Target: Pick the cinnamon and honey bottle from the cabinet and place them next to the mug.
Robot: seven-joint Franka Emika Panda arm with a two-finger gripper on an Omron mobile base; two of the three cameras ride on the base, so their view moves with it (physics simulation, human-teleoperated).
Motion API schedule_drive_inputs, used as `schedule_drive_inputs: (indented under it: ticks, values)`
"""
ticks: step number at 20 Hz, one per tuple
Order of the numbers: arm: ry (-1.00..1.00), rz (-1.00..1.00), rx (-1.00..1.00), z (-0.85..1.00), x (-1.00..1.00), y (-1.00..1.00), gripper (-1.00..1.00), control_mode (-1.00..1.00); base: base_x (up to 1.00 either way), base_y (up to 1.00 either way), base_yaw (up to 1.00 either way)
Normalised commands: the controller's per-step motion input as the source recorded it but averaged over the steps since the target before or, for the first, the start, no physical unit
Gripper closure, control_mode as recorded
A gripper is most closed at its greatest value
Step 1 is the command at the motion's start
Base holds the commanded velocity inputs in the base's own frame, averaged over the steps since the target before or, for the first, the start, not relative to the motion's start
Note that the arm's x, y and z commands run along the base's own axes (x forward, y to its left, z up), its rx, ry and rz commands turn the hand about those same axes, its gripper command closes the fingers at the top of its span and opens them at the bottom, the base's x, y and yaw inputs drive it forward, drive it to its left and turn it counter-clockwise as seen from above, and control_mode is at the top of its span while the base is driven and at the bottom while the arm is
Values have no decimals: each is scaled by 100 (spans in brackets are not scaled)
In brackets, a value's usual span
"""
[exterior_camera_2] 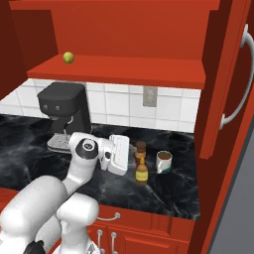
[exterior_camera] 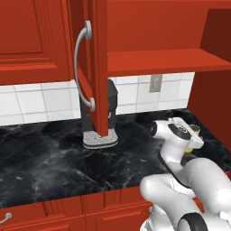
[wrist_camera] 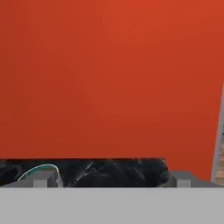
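Note:
On the black counter the stout dark brown cinnamon (exterior_camera_2: 140,148) stands just behind the slim amber honey bottle (exterior_camera_2: 142,171). The white mug (exterior_camera_2: 164,161) sits right of them, close by; its rim (wrist_camera: 38,169) curves in at the lower left of the hand view. My gripper (exterior_camera_2: 131,156) hovers just left of the two bottles, low over the counter and pointing right. In the hand view my gripper (wrist_camera: 113,179) is open, its tips wide apart with nothing between them, facing a red cabinet wall (wrist_camera: 109,78). The cabinet shelf (exterior_camera_2: 119,67) hangs open above.
A black coffee machine (exterior_camera_2: 64,111) stands at the back left of the counter. A small lime (exterior_camera_2: 68,57) lies on the shelf. One open cabinet door with a curved grey handle (exterior_camera: 81,67) hangs ahead, and another (exterior_camera_2: 238,84) stands at the right.

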Motion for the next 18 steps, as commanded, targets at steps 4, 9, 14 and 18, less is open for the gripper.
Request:
schedule_drive_inputs:
  ticks: [4,9,14,18]
  values:
    - [7,2,0,84,-67,5,-100,-100,0,0,0]
    - [17,19,0,88,-69,8,-100,-100,0,0,0]
    - [15,30,0,61,-79,8,-100,-100,0,0,0]
    - [21,33,0,43,-73,38,-100,-100,0,0,0]
